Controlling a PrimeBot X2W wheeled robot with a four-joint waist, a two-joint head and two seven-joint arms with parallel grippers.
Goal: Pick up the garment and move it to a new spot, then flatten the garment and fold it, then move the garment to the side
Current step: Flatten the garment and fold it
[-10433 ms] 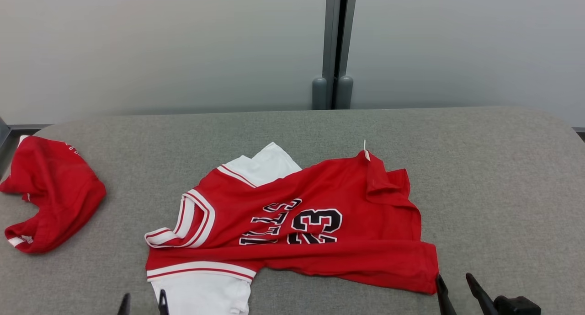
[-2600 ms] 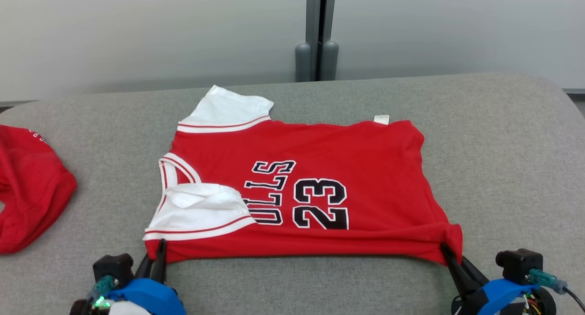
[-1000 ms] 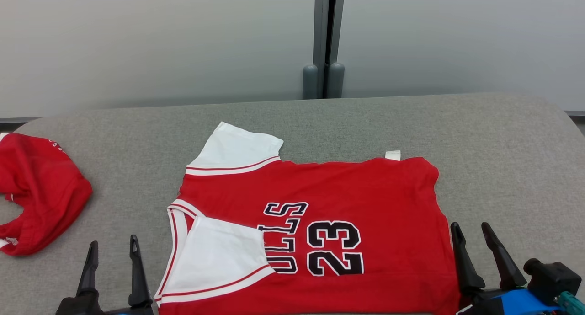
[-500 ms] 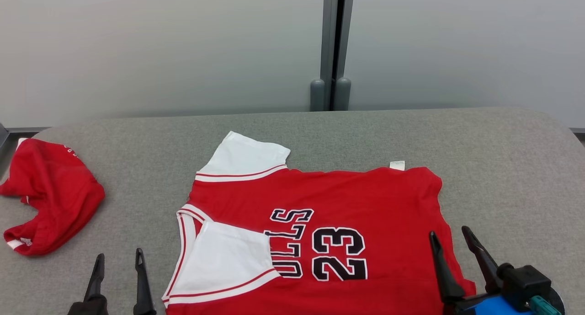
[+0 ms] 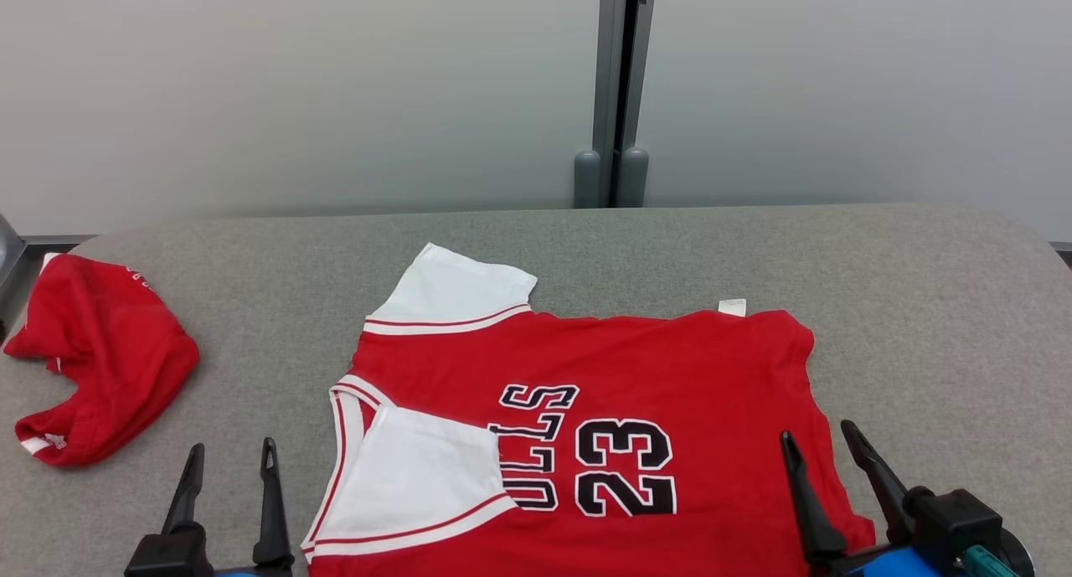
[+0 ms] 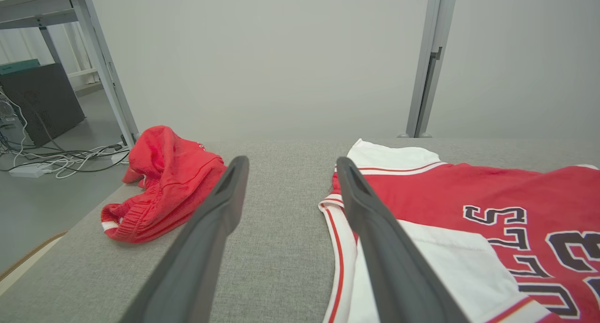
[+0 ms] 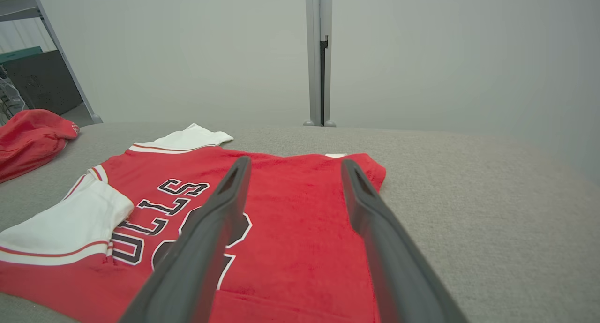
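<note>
Hovering wide, our right claw is over the hem of the red-and-white fabric jersey, our left claw beside its neckline; it lies left-right.

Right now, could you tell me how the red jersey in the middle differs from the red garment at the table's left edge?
The jersey lies spread flat; the red garment sits bunched in a heap. The jersey shows white sleeves and a black 23; the red garment is nearly all red with slight white trim. The jersey covers far more of the grey table than the red garment. Both are red cloth resting on it.
</note>
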